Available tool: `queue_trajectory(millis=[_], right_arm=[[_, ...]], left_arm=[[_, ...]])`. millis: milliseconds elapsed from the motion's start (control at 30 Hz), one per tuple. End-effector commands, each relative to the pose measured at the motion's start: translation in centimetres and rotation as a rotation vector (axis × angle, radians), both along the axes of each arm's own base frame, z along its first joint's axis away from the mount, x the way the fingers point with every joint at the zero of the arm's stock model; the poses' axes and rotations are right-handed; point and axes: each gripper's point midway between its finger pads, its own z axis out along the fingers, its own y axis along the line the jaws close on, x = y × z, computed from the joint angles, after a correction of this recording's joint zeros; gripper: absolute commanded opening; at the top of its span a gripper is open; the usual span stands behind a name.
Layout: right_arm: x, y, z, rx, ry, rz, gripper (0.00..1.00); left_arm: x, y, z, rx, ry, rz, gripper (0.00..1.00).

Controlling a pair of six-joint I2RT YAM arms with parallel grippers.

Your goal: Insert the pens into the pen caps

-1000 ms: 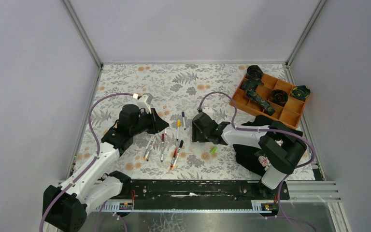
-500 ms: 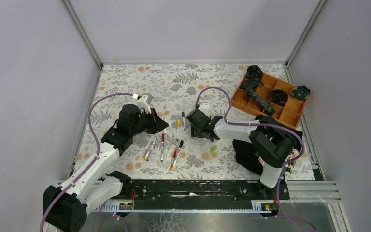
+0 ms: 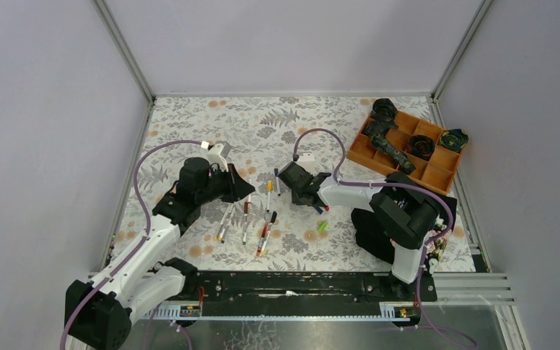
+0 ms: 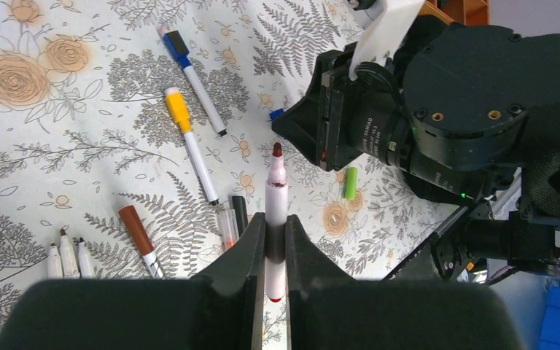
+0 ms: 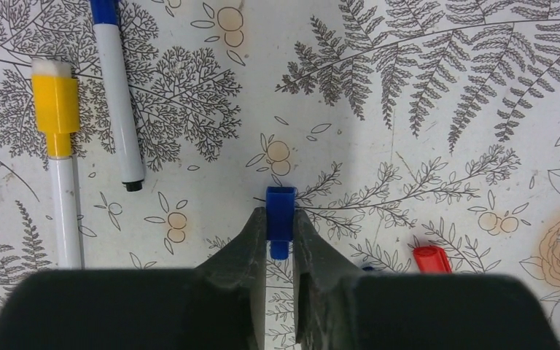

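Observation:
My left gripper (image 4: 275, 227) is shut on a white pen with a red tip (image 4: 275, 191), held above the mat with its tip pointing to the back of the mat; it also shows in the top view (image 3: 242, 188). My right gripper (image 5: 280, 227) is shut on a small blue cap (image 5: 280, 211), open end forward, just above the mat. In the top view the right gripper (image 3: 292, 179) faces the left one, a short gap apart. A red cap (image 5: 430, 259) and a green cap (image 3: 321, 226) lie loose on the mat.
A yellow-capped pen (image 5: 58, 146) and a blue-capped pen (image 5: 117, 95) lie left of the right gripper. Several more pens (image 3: 246, 219) lie between the arms. An orange compartment tray (image 3: 437, 171) with dark parts stands at the back right.
My right gripper has swung left and a little farther back, closer to the left gripper. The left arm and its pen have not moved.

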Motion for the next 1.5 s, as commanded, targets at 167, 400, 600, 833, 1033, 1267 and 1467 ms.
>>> queue_trajectory(millis=[167,400,600,833,1033,1267,1467], right_arm=[[-0.3,-2.0,1.1,-0.085,0.006,0.021,0.0],[-0.7,0.4,10.6,0.224,-0.128,0.107,0.0],[-2.7,3.9,19.8,0.609,-0.272,0.248,0.0],[-4.5,6.2,26.4,0.876,-0.37,0.376,0.0],[-5.3,7.3,28.1,0.962,-0.389,0.45,0.0],[-5.3,7.7,28.5,0.982,-0.397,0.469,0.0],[-5.3,8.1,28.5,0.984,-0.394,0.482,0.0]], left_arm=[[-1.4,-2.8,2.9,-0.151,-0.086,-0.147,0.0],[-3.4,-5.5,3.7,-0.305,-0.131,-0.252,0.0],[-4.8,-5.9,5.3,-0.37,-0.221,-0.342,0.0],[-5.7,-6.2,6.0,-0.402,-0.245,-0.387,0.0],[-6.0,-6.3,6.2,-0.414,-0.244,-0.409,0.0],[-6.1,-6.4,6.3,-0.418,-0.246,-0.418,0.0],[-6.2,-6.4,6.4,-0.421,-0.246,-0.425,0.0]])
